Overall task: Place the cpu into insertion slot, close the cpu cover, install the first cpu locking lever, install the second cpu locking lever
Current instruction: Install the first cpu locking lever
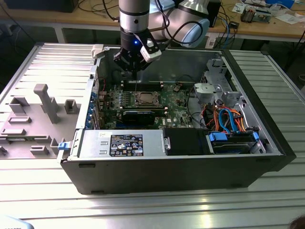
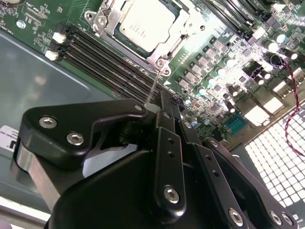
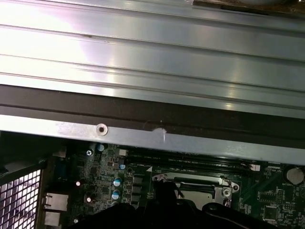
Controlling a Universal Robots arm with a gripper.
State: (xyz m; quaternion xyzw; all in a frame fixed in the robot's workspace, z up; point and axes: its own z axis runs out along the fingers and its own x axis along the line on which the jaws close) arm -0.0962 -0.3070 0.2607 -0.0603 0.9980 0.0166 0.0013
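Though covered, cpu (image 2: 147, 25) in insertion slot (image 2: 164, 62)

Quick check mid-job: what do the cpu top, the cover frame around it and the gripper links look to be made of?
The cpu top: likely matte silver-grey metal, with a soft even sheen. The cpu cover: apparently bright bare metal, with sharp glints and screw heads. The gripper links: black, satin, probably coated metal or hard plastic, fastened with silver bolts.
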